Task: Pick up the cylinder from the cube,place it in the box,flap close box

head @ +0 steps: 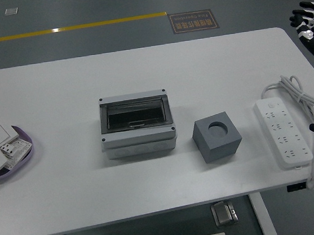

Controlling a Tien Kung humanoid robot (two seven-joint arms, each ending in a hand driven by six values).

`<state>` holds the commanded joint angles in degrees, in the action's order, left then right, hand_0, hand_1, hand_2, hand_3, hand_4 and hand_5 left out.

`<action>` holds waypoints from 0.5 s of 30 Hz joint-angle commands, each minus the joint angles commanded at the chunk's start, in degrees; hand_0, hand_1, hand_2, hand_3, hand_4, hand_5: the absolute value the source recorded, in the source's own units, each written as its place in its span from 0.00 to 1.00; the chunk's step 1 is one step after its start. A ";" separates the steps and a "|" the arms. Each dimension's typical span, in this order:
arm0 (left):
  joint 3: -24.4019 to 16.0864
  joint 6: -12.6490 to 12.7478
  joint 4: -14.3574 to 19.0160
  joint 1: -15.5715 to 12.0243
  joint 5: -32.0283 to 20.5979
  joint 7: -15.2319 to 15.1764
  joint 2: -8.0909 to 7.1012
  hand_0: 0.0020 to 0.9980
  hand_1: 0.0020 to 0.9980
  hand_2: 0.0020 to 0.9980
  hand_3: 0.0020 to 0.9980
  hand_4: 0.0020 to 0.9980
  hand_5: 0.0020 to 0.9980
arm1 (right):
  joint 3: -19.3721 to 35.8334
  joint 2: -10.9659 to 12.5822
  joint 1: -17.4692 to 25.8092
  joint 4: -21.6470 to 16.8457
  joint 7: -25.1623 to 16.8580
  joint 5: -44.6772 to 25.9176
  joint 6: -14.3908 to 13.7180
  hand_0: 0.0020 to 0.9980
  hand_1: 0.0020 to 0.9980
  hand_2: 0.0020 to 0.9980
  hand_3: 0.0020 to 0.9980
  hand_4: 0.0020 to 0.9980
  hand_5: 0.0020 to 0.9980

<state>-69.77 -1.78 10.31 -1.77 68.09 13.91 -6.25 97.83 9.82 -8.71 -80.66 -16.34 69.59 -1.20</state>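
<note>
Cylinder: not visible; the round socket in the grey cube (218, 138), right of centre, looks empty, so it is probably already inside the box.
Box: grey enclosure (137, 123) at centre, its smoky flap apparently down over the opening; contents unclear.
Right hand (311, 20): upper right edge, off the table (140, 68), fingers loosely spread, holding nothing.
Left hand: out of view.
Stage: likely finished.

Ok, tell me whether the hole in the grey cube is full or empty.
Empty. The round socket on top of the grey cube shows only a dark recess, with no cylinder standing in it.
</note>
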 joint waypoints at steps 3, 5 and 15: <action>-0.04 0.04 0.00 0.01 -0.07 0.03 0.00 0.61 0.58 0.56 0.60 0.66 0.29 | 0.11 -0.03 0.09 -0.09 -0.04 -0.09 0.09 0.68 0.63 0.62 0.64 0.70 0.25; -0.05 0.07 0.00 -0.01 -0.12 0.04 -0.06 0.61 0.58 0.56 0.60 0.66 0.29 | 0.09 -0.11 0.05 0.08 -0.12 -0.33 0.17 0.68 0.63 0.62 0.64 0.70 0.25; -0.49 0.06 0.00 0.14 0.28 0.13 -0.16 0.61 0.58 0.56 0.60 0.67 0.28 | -2.27 -0.04 -1.01 1.44 -0.18 -1.32 0.47 0.68 0.63 0.62 0.64 0.72 0.28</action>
<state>-70.27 -1.72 10.31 -1.63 68.37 14.05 -6.41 95.56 9.78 -9.72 -79.22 -16.53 68.27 -0.73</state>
